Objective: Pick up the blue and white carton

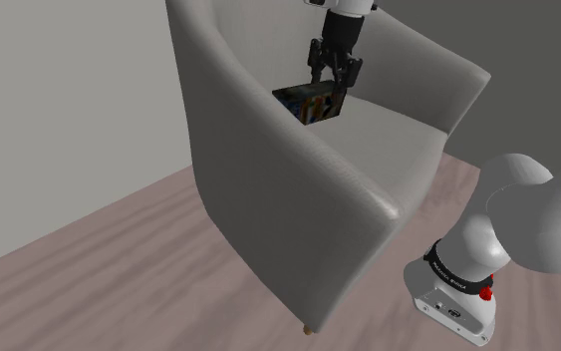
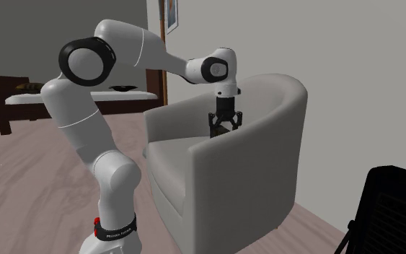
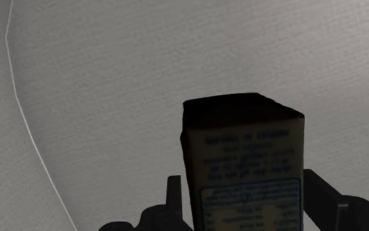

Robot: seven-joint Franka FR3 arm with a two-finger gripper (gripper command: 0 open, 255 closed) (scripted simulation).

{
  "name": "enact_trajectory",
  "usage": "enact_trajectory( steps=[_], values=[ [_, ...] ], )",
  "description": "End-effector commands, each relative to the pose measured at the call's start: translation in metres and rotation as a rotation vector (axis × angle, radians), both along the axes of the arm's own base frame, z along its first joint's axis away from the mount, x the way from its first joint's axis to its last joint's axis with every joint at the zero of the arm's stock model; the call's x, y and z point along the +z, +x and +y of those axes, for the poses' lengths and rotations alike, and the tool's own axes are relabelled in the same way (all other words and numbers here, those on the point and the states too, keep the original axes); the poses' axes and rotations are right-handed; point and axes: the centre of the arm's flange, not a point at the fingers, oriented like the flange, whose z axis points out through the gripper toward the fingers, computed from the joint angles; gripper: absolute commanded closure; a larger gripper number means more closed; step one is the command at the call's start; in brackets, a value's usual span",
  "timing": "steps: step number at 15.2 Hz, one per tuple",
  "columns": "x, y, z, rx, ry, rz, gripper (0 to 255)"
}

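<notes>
Grey armchair point(image 1: 298, 199) stands on a pale wood-look floor point(image 1: 89, 259). The white arm point(image 2: 133, 47) reaches across & drops straight down into the seat. Carton point(image 1: 308, 104) is low inside the chair, just beside the inner wall of the armrest on the shoulder view's left, over the far part of the seat cushion near the backrest. That armrest hides its lower edge, so can't tell if it rests on the cushion or hangs clear. From the shoulder view its print looks dark w/ blue & orange patches. In the wrist view the face toward the camera is cream w/ blue text & a blue-framed panel, and the far end is dark. Fingers point(image 3: 320, 200) are around the carton, one on each side, a gap showing between the left one and the carton, w/ the box running lengthwise away from the hand. In the second exterior view the hand dips behind the chair's curved arm. Far left in that view is a low dark-framed furniture piece point(image 2: 6, 108) w/ a white top. At its near right is a black case point(image 2: 392, 209). A framed picture point(image 2: 171, 11) hangs on the far wall.
</notes>
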Motion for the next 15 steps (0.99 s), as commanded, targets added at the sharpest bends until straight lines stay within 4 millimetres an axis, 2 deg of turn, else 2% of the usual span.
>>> enact_trajectory(
  steps=[1, 9, 15],
  values=[
    [-0.002, 0.000, 0.000, 0.000, 0.000, 0.003, 255],
    [-0.002, 0.000, 0.000, 0.000, 0.000, 0.003, 255],
    [0.030, 0.000, 0.000, 0.000, 0.000, 0.003, 255]
  ],
)
